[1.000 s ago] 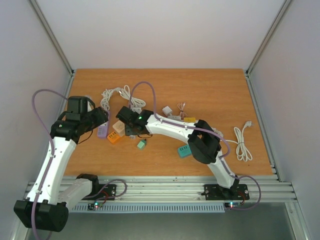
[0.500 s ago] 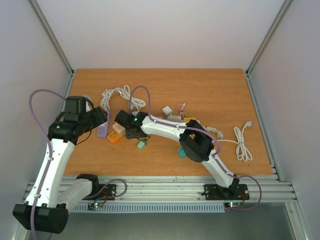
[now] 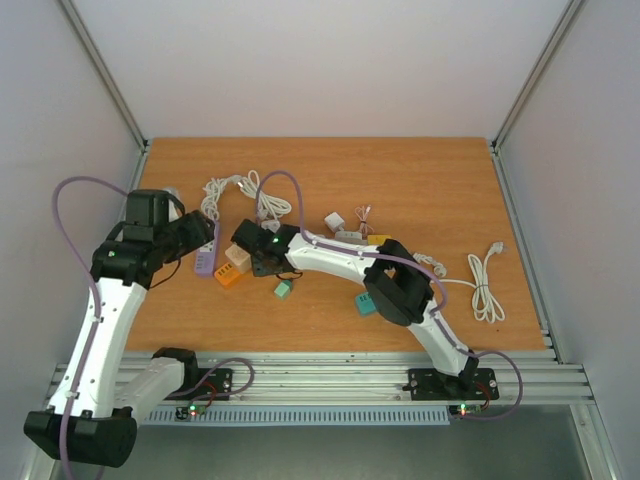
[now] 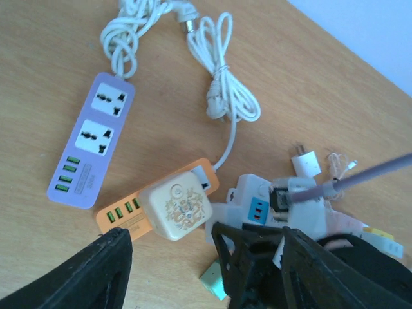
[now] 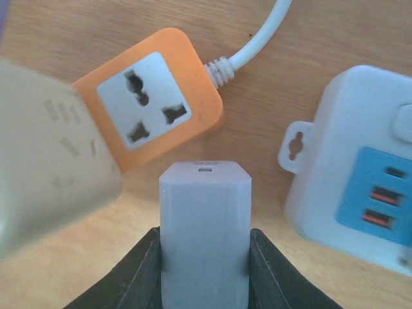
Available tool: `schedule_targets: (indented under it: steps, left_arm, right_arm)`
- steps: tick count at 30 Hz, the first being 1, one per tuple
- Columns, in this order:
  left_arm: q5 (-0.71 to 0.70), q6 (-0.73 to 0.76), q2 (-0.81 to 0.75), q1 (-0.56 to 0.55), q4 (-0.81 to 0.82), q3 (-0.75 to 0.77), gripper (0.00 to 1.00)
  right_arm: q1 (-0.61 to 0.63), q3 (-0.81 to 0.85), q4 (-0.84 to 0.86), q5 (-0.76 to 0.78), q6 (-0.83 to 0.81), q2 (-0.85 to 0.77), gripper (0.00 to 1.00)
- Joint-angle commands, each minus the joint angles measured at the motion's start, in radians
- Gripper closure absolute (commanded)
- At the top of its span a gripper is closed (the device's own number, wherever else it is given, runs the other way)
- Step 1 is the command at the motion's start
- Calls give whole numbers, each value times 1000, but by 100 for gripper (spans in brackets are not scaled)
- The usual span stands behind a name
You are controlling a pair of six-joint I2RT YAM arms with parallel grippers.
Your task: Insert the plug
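Observation:
A grey plug (image 5: 205,219) stands upright between the black fingers (image 5: 139,273) of my right gripper (image 5: 205,239), which is shut on it. Just ahead of it lies the orange power strip (image 5: 193,71) with one free socket facing up, and a cream adapter (image 5: 45,154) sits in the strip's other socket. From above, the right gripper (image 3: 258,256) is low beside the orange strip (image 3: 229,276). My left gripper (image 3: 200,236) hovers open over the purple power strip (image 3: 205,260), holding nothing. In the left wrist view the orange strip (image 4: 122,215) and cream adapter (image 4: 176,205) lie below.
A white charger block with blue ports (image 5: 360,193) lies right of the plug. White cables (image 3: 240,192) are bundled behind the strips. A small green plug (image 3: 284,288), a teal block (image 3: 367,303) and a coiled white cable (image 3: 487,285) lie on the wooden table (image 3: 420,180).
The right gripper's jaws have closed in on the grey plug beside the orange strip. The left arm has drifted slightly left and its jaws have widened a little.

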Motion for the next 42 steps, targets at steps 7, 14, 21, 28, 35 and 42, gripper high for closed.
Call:
schedule_targets:
  steps: [7, 14, 21, 28, 35, 42]
  left_arm:
    - [281, 122, -13, 0, 54, 72, 1]
    - [627, 135, -5, -40, 207, 12, 1]
    - [860, -5, 17, -100, 441, -59, 1]
    - [851, -240, -14, -155, 836, -149, 1]
    - [706, -577, -46, -198, 1215, -260, 10]
    - [718, -771, -14, -265, 1404, -280, 30]
  right_arm:
    - [0, -436, 433, -120, -327, -515, 71]
    - [-7, -660, 577, -205, -436, -775, 71]
    - [-8, -807, 697, -212, -410, -954, 71]
    - [-46, -799, 756, -242, -192, -1066, 70]
    - [-117, -751, 822, -352, -6, -1122, 68]
    - [-148, -641, 846, -492, 103, -1074, 68]
